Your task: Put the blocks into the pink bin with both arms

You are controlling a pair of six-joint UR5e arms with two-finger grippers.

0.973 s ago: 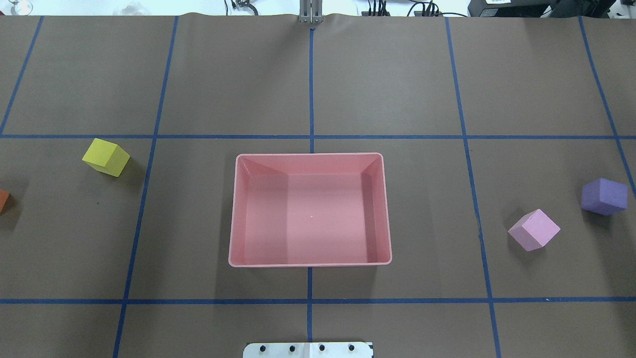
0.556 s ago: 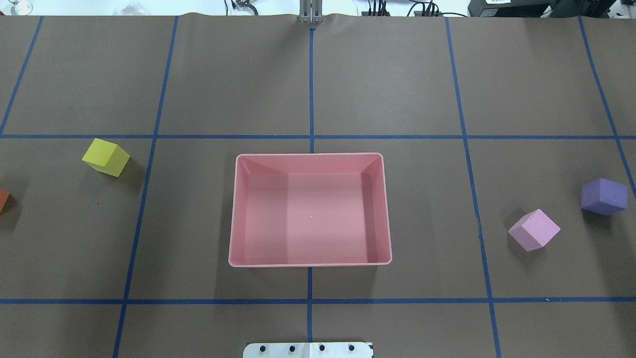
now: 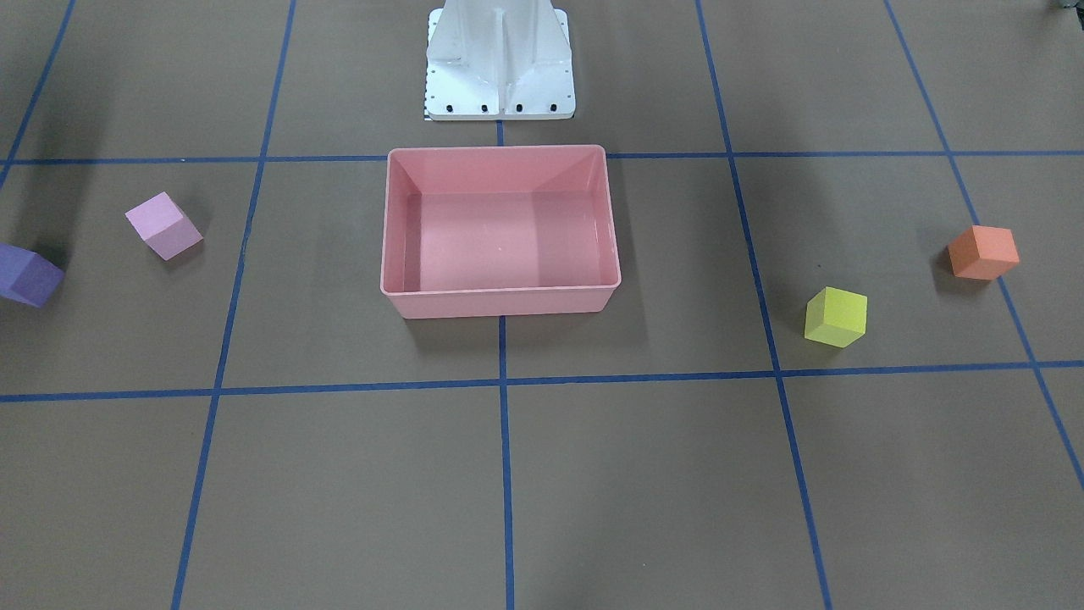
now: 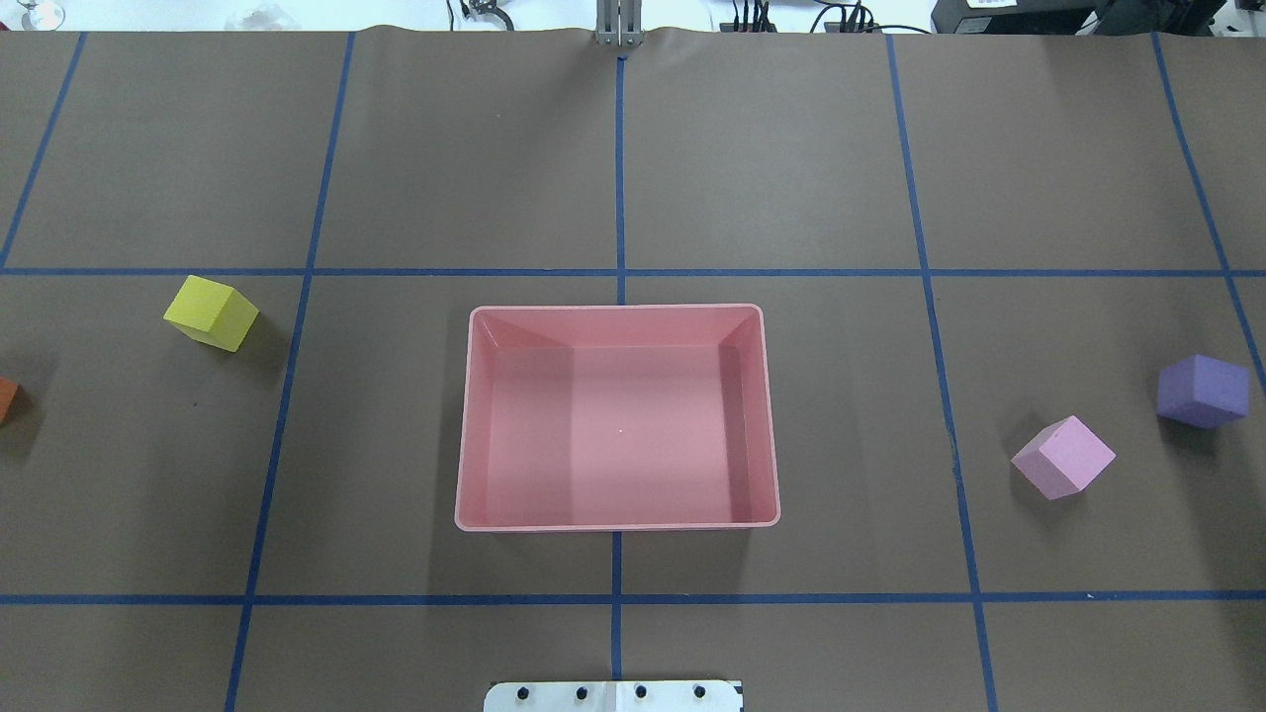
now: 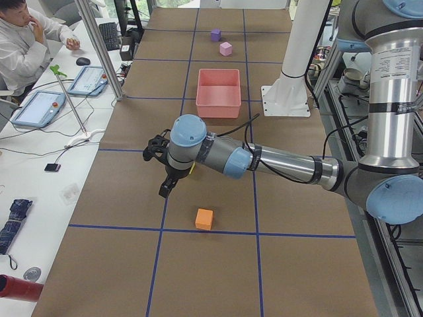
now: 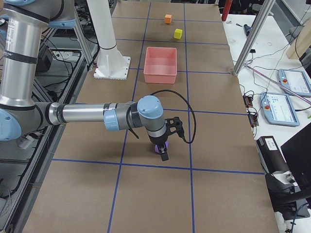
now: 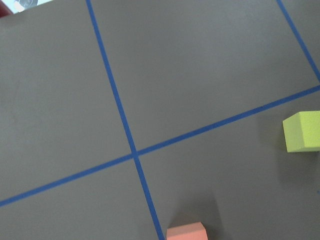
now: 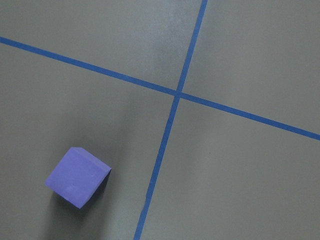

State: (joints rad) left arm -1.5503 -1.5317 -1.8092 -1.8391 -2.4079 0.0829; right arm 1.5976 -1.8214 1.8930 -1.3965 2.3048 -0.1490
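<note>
At frame centre of the overhead view, pink bin point(image 4: 618, 328) sits empty. Nothing is placed yet; all four blocks remain.

- Left edge: yellow-green cube point(image 4: 211, 312), orange cube point(image 4: 6, 400).
- Right side: light pink cube point(image 4: 1063, 457), purple cube point(image 4: 1202, 391).
- All lie well apart from the bin.
- Cubes: matte, foam-like, crisp-edged.
- Bin: smooth plastic, low walls, rounded rim.
- Left gripper point(image 5: 166, 187) and right gripper point(image 6: 164, 153) show only in side views; both are open.

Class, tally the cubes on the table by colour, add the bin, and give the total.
Yellow-green cube: 1
Light pink cube: 1
Orange cube: 1
Purple cube: 1
Pink bin: 1
Total: 5
</note>
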